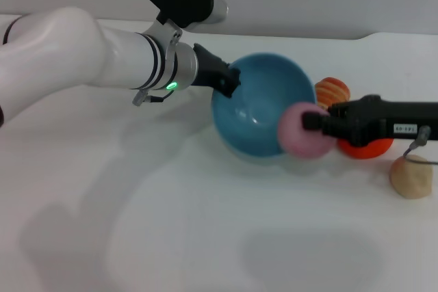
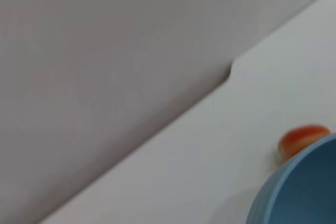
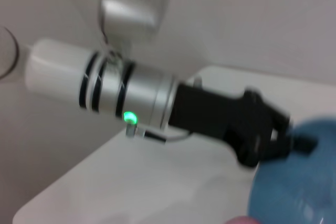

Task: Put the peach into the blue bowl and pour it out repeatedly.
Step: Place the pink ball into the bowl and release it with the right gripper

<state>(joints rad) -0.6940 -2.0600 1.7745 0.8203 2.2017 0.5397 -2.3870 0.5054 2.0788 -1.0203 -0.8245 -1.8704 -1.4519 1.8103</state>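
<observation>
The blue bowl (image 1: pixel 263 104) is tilted, with its opening turned toward me and the right side. My left gripper (image 1: pixel 233 81) is shut on the bowl's left rim. My right gripper (image 1: pixel 309 122) is shut on the pink peach (image 1: pixel 300 132) and holds it at the bowl's lower right rim, in front of the opening. The left wrist view shows a part of the bowl (image 2: pixel 307 190). The right wrist view shows the left gripper (image 3: pixel 293 139) clamped on the bowl (image 3: pixel 294 182), with a sliver of the peach (image 3: pixel 244 220) at the picture's edge.
A striped orange fruit (image 1: pixel 333 90) lies behind the bowl on the right and also shows in the left wrist view (image 2: pixel 302 137). An orange-red fruit (image 1: pixel 366 147) sits under the right gripper's body. A beige lumpy ball (image 1: pixel 411 176) lies at the far right. The white table (image 1: pixel 171 223) stretches in front.
</observation>
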